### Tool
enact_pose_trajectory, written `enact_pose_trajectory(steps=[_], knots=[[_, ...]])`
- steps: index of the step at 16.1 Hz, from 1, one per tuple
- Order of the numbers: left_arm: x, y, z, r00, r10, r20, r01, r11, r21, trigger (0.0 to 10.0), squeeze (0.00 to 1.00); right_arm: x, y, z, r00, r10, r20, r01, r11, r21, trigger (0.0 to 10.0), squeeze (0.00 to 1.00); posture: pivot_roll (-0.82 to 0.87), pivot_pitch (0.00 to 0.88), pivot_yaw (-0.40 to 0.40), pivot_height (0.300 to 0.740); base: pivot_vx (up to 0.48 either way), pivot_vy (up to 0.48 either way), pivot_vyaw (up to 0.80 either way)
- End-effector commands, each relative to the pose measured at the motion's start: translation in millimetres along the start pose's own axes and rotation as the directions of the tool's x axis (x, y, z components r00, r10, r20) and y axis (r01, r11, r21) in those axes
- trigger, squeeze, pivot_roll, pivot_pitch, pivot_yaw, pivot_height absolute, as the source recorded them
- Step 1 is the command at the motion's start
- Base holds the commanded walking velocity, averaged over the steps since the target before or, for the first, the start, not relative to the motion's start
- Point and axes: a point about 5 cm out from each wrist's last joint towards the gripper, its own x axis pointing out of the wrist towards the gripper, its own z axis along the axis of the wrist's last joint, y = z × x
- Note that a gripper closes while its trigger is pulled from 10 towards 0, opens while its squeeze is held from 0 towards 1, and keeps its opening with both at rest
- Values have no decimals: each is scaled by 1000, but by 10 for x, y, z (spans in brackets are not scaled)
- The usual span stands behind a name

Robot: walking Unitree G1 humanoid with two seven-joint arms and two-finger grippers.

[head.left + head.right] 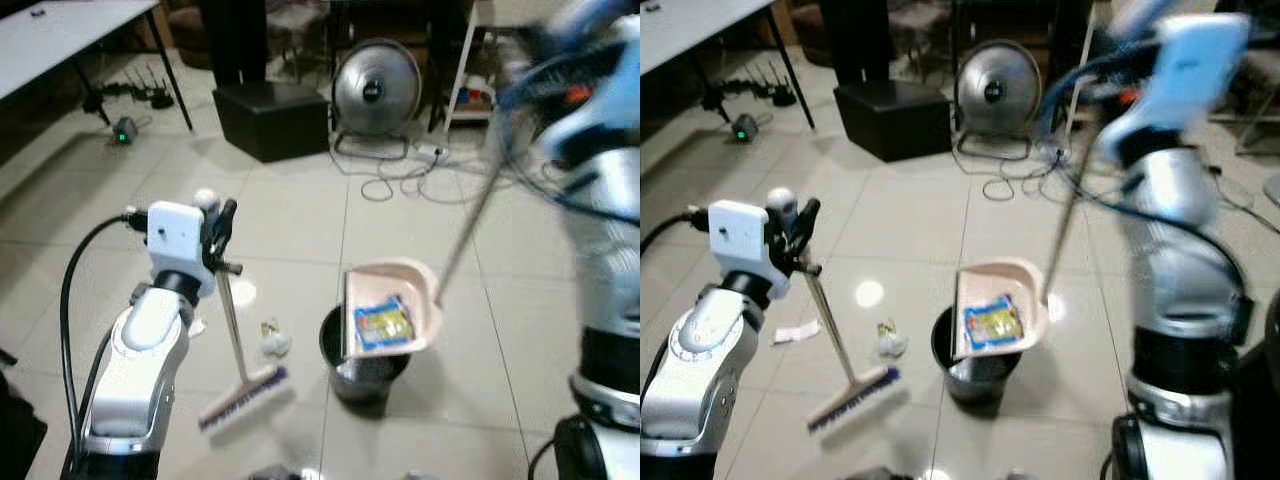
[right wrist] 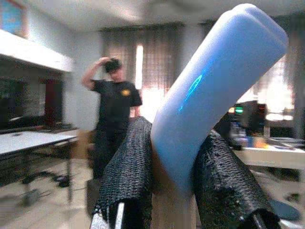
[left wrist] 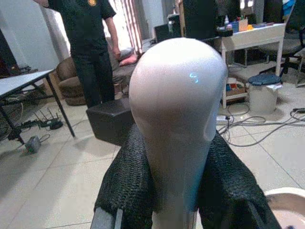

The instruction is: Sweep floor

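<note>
Right gripper (image 2: 174, 191) clamps dustpan (image 1: 392, 310) handle, tipping wrapper (image 1: 383, 322) over bin (image 1: 362, 375); left gripper (image 3: 181, 191) clamps broom (image 1: 240, 350). Wrapper could miss if pan swings.

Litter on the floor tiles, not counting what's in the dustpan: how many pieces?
2. A crumpled wad lies beside the bin, near the broom head. A flat white scrap lies further to the robot's left. The arm may hide more.
</note>
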Motion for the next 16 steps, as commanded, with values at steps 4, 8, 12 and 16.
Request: enact_pose_trajectory(steps=[4,8,12,16], knots=[[25,43,96,1000,4,22,-5,999,39,10000,0,92,405,35,975,190,113,-177,978,-110,10000,0,-10,66,84,740,0,0,0],[37,25,105,1000,-2,22,1,999,41,10000,0,57,749,-8,934,328,142,-300,935,-186,10000,0,-7,70,86,740,0,0,0],[47,17,117,1000,-10,24,9,999,48,10000,0,-149,1156,-118,859,490,149,-452,861,-232,10000,0,-5,70,89,740,0,0,0],[45,18,124,1000,-15,24,13,998,55,10000,0,-342,1437,-235,757,646,98,-581,735,-350,10000,0,2,65,86,740,0,0,0]])
